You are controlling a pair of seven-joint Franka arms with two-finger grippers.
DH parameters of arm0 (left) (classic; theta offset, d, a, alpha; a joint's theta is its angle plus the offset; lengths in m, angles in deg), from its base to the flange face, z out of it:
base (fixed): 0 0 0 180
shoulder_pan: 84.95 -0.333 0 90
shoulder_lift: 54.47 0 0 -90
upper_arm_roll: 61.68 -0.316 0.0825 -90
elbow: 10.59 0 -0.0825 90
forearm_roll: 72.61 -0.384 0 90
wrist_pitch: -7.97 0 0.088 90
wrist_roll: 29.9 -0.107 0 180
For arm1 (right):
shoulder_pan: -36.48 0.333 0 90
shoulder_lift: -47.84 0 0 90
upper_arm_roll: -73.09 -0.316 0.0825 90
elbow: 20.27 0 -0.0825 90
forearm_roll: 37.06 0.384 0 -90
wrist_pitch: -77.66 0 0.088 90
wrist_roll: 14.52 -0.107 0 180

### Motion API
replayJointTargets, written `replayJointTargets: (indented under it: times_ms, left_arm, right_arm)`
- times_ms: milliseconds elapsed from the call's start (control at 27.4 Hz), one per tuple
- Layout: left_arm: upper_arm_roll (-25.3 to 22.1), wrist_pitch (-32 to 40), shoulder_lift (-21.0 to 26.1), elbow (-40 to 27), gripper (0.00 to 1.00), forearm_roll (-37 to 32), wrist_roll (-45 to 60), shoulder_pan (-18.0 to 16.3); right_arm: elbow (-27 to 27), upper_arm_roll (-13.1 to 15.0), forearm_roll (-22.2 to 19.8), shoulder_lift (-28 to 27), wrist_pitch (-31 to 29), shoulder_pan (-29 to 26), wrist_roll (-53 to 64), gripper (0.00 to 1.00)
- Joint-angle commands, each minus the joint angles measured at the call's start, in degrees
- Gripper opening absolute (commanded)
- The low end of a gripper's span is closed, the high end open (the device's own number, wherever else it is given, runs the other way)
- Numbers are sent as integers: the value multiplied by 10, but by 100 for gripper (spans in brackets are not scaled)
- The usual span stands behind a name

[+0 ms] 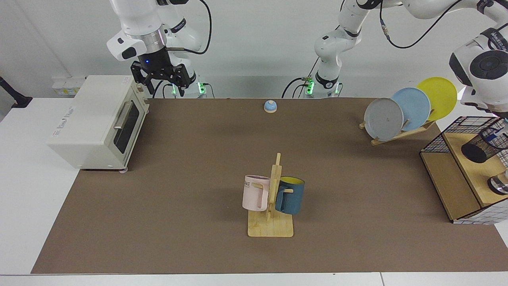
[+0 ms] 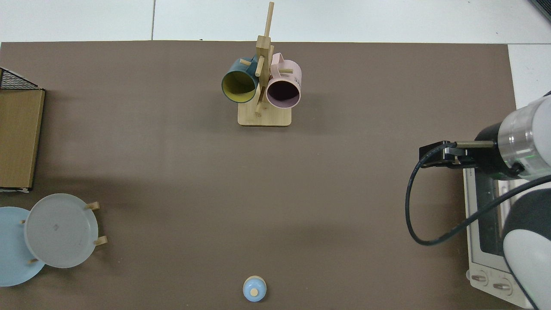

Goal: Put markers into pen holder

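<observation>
The black wire-mesh pen holder leans on the wooden shelf at the facing view's far right. A bit of white and blue, the marker, shows at its rim inside the mesh. My left gripper hangs just above the holder and is mostly cut off by the view's edge. My right gripper waits open and holds nothing, above the toaster oven's back corner. The top view shows neither holder nor marker, only the right arm's wrist.
A wooden shelf inside a black wire basket holds a small shiny metal round object. A plate rack, a mug tree with two mugs, a blue bell and a toaster oven stand on the brown mat.
</observation>
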Motion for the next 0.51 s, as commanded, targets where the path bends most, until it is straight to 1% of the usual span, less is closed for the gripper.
replayJointTargets:
  times_ms: [0, 474]
  left_arm:
    - [6, -18, 17, 9, 0, -6, -2, -20]
    - [6, -19, 18, 1, 0, 6, -2, -17]
  right_arm:
    - [11, -5, 10, 9, -13, -10, -7, 100]
    - [11, -5, 10, 9, -13, -10, -7, 100]
